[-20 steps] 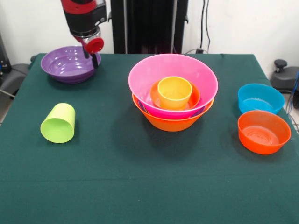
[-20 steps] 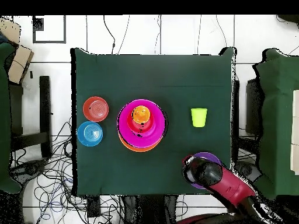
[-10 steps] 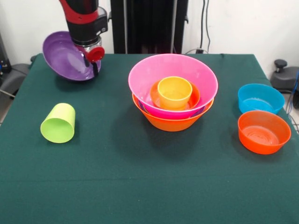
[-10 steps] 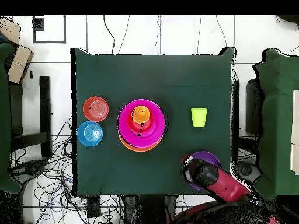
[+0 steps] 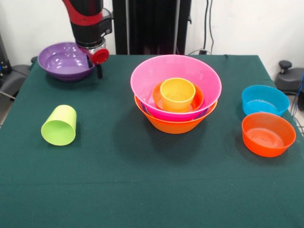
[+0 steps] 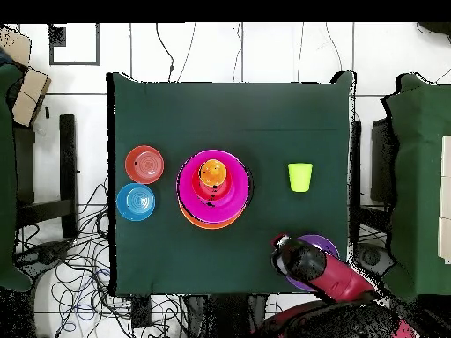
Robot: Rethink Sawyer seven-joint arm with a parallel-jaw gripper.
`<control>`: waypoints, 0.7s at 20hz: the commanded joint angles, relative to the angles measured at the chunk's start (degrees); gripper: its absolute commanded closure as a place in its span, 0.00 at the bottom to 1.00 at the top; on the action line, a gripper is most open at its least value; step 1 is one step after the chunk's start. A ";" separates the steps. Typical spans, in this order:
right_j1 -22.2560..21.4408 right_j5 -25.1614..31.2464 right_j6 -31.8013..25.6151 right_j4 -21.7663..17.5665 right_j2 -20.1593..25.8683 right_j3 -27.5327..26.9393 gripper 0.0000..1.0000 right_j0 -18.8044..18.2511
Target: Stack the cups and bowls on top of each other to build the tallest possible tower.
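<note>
One purple bowl (image 5: 65, 61) rests ungripped by the open hand (image 5: 95, 64), on the worktop (image 5: 142, 180), far from the tower (image 5: 175, 95).

A green-clothed table (image 5: 152, 190) stands before a white wall (image 5: 237, 23), cables (image 6: 79, 290) strewn on the floor.

One camera faces the table (image 5: 142, 190) from across at moderate height; another looks straight down from farther; both share the tabletop.

Cup (image 5: 177, 93) in tower (image 5: 175, 92), mid table (image 5: 142, 190).
</note>
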 commanded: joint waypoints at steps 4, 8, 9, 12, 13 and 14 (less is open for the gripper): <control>-5.08 7.25 5.16 2.19 2.99 -2.14 0.00 6.36; -4.72 7.00 5.65 2.81 3.41 -2.49 0.00 6.67; -3.95 6.05 5.58 2.67 3.64 -2.75 0.00 6.32; -2.77 4.28 4.54 1.78 4.28 -2.99 0.00 4.82; -2.98 4.15 4.35 1.52 4.21 -2.64 0.00 4.57; -3.28 4.26 4.10 1.29 4.12 -2.40 0.00 4.39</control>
